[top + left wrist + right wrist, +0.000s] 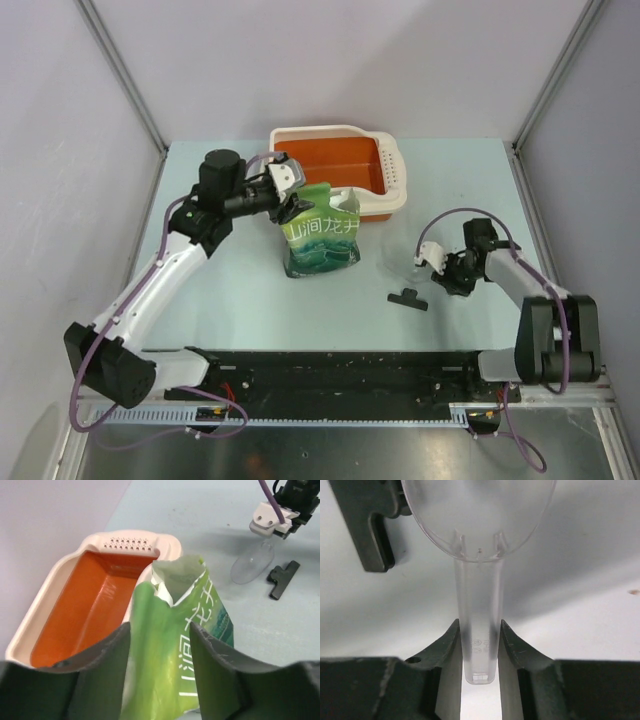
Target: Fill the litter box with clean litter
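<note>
The litter box (330, 131) is orange inside with a cream-white rim and a white end dotted with small holes, the pouch (322, 242) green with white characters, the scoop (479, 525) clear, the clip (408, 298) black, the surface (240, 300) pale blue-green.

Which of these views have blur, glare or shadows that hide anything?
Top external: even light, soft shadows, the litter box is sharp. Left wrist: the left gripper's fingers are dark and soft, the green pouch is clearer. Right wrist: the clear scoop is see-through and throws a grey shadow on the table; the right gripper's fingers are slightly blurred.
</note>
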Robot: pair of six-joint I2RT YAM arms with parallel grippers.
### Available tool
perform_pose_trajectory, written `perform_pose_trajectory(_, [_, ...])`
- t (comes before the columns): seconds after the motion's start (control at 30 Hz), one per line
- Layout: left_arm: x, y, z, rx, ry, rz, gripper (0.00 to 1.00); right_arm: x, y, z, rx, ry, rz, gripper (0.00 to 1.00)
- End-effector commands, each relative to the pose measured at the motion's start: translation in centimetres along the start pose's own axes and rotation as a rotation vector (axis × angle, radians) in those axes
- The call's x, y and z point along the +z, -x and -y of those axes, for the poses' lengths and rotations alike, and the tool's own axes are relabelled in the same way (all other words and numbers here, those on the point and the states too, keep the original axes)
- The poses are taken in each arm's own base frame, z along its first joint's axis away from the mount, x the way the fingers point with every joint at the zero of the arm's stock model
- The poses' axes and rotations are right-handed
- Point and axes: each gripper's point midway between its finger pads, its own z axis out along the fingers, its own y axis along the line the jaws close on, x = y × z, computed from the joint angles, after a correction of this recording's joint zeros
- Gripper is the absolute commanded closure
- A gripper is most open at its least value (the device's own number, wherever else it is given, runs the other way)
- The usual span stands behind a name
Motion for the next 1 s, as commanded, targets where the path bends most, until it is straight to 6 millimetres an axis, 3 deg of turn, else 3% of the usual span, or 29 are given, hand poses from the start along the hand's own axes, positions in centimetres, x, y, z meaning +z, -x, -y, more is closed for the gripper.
perform_pose_trajectory(0.0, [-3.5,9.7,-1.1,0.126,0.083,0.223,0.35,-5.9,4.0,2.7,-0.238,-0.199,0.081,0.95])
perform_pose_trajectory(0.07, [-4.2,11.2,-0.8,0.134,0.08,0.254,0.26,-9.1,7.1,2.9,-0.363,-0.286,0.123,0.98])
perform_pose_trajectory(0.13, [-4.4,12.6,0.0,0.129,0.048,0.287,0.22,-11.2,9.0,3.4,-0.449,-0.355,0.124,1.0])
perform_pose_trajectory(0.17, [-4.0,12.6,0.4,0.114,0.024,0.284,0.2,-12.7,11.4,3.2,-0.522,-0.396,0.161,1.0])
perform_pose_trajectory(0.27, [-2.4,12.6,2.3,0.083,-0.057,0.278,0.22,-14.6,14.7,3.5,-0.61,-0.474,0.181,1.0])
perform_pose_trajectory(0.3, [-1.7,12.8,3.3,0.1,-0.09,0.282,0.23,-15.6,16.8,3.4,-0.657,-0.503,0.195,1.0])
perform_pose_trajectory(0.4, [0.0,13.2,5.3,0.172,-0.146,0.287,0.3,-16.1,20.2,3.0,-0.698,-0.508,0.207,1.0])
perform_pose_trajectory(0.53, [1.6,13.0,5.9,0.229,-0.159,0.259,0.37,-17.0,23.2,2.6,-0.701,-0.517,0.254,1.0])
perform_pose_trajectory(0.6, [2.0,12.2,5.8,0.228,-0.169,0.224,0.41,-17.4,23.9,2.5,-0.716,-0.525,0.259,1.0])
perform_pose_trajectory(0.83, [3.9,7.6,6.5,0.227,-0.184,0.076,0.42,-19.3,25.9,3.0,-0.719,-0.593,0.247,1.0])
perform_pose_trajectory(0.97, [5.9,5.0,5.6,0.228,-0.129,-0.042,0.45,-20.1,26.9,2.4,-0.756,-0.607,0.266,1.0])
